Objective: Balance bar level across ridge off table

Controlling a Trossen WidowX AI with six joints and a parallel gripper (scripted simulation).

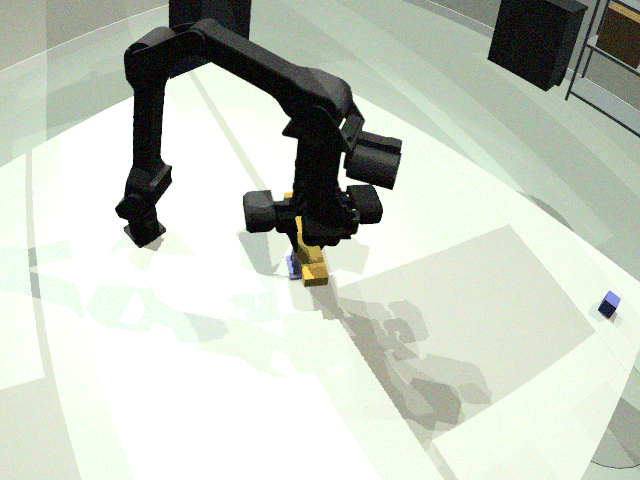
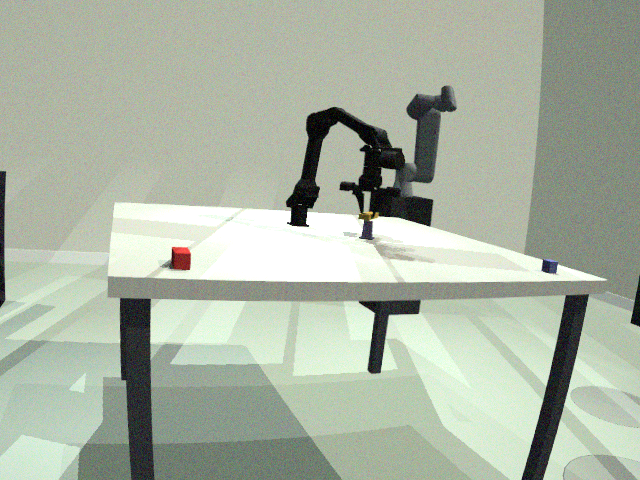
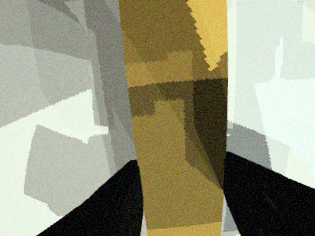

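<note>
top view: end effector (image 1: 305, 242) clamps flat rectangular yellow bar (image 1: 314, 268) over purple ridge (image 1: 293, 267).
</note>
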